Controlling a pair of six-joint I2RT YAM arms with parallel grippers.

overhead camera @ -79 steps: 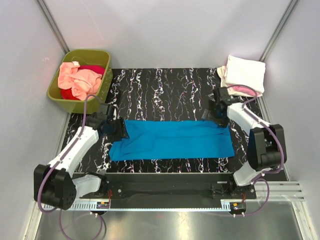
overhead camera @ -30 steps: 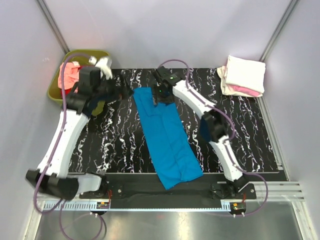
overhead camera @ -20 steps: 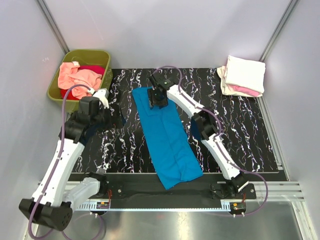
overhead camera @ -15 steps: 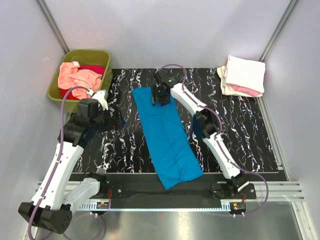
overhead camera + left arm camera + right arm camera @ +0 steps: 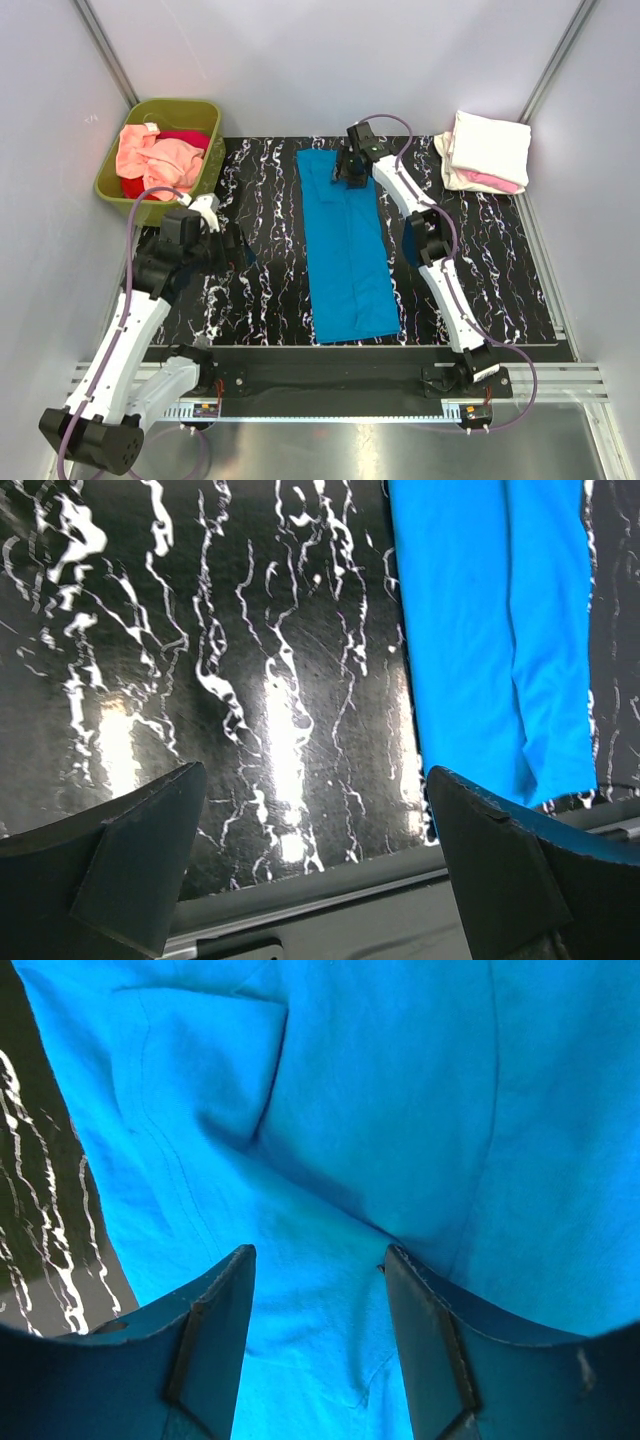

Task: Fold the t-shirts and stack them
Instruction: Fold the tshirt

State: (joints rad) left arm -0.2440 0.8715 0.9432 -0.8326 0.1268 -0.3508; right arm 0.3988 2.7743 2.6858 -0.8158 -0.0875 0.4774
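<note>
At the far left corner, an olive-green plastic tub (image 5: 150,205) holding a crumpled salmon-peach t-shirt (image 5: 150,157) and a red t-shirt (image 5: 192,139) behind it. Just near of the tub, the left gripper (image 5: 236,240) over bare black white-veined table (image 5: 270,200); seen from its wrist camera (image 5: 315,880) as spread fully wide, fingers (image 5: 130,880) far apart, gripping nothing, only marbled tabletop between them. Right of that, at the table's middle, a bright blue t-shirt (image 5: 345,250) folded into a long narrow strip, lying flat and running from the far edge down toward the near edge; from the left wrist (image 5: 490,630), off to the right of the fingers and not touched by them. On the strip's far end, the right gripper (image 5: 352,170), arm stretched out across the table; from its own camera (image 5: 320,1350), parted about halfway, fingers (image 5: 215,1340) down over wrinkled blue cloth (image 5: 400,1110), with flat fabric showing in the gap and no fold seen clamped. At the far right corner, well apart from the blue strip, a folded cream-white t-shirt (image 5: 490,145) stacked on a pink t-shirt (image 5: 503,184) whose edge peeks out beneath.
</note>
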